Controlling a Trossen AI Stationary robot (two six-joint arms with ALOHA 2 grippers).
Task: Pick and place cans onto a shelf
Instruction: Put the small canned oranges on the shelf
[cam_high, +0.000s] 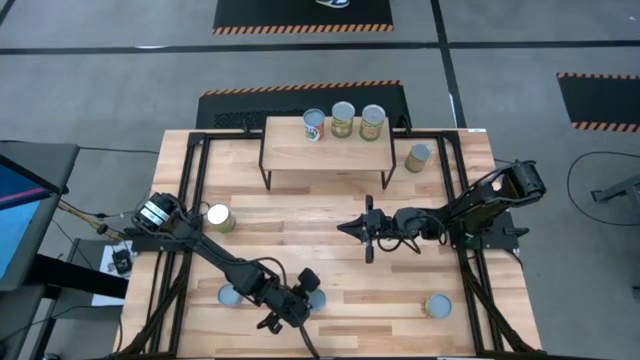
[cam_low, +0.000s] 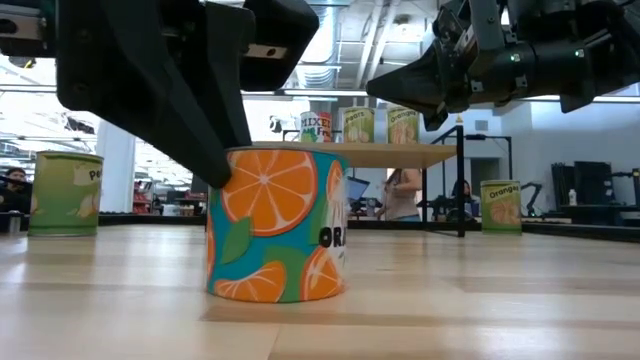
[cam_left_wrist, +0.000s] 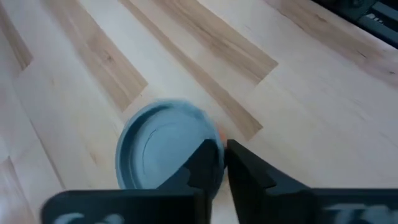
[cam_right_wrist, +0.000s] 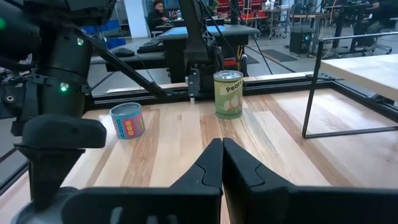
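Observation:
An orange-labelled can (cam_low: 275, 225) with a blue lid (cam_left_wrist: 158, 152) stands upright on the table near its front edge (cam_high: 316, 297). My left gripper (cam_left_wrist: 225, 158) slants down at this can from the table's left, fingers together at the can's upper edge. My right gripper (cam_high: 345, 228) hovers shut and level over the table's middle, holding nothing. The shelf (cam_high: 328, 150) at the far side carries three cans (cam_high: 343, 121) upright on its wood top. My left gripper touches the orange can at its top edge (cam_left_wrist: 214, 138), on the side toward the table's left. One finger (cam_left_wrist: 208, 163) lies over the lid's rim; in the low view a finger (cam_low: 215, 170) lies against the wall's top. Whether the rim is pinched, I cannot tell. The can stands on its base.
A pears can (cam_high: 220, 217) stands at the left, a small can (cam_high: 228, 295) at the front left, another can (cam_high: 437, 305) at the front right, and one can (cam_high: 418, 157) beside the shelf's right legs. Bare planks lie between the shelf and the grippers.

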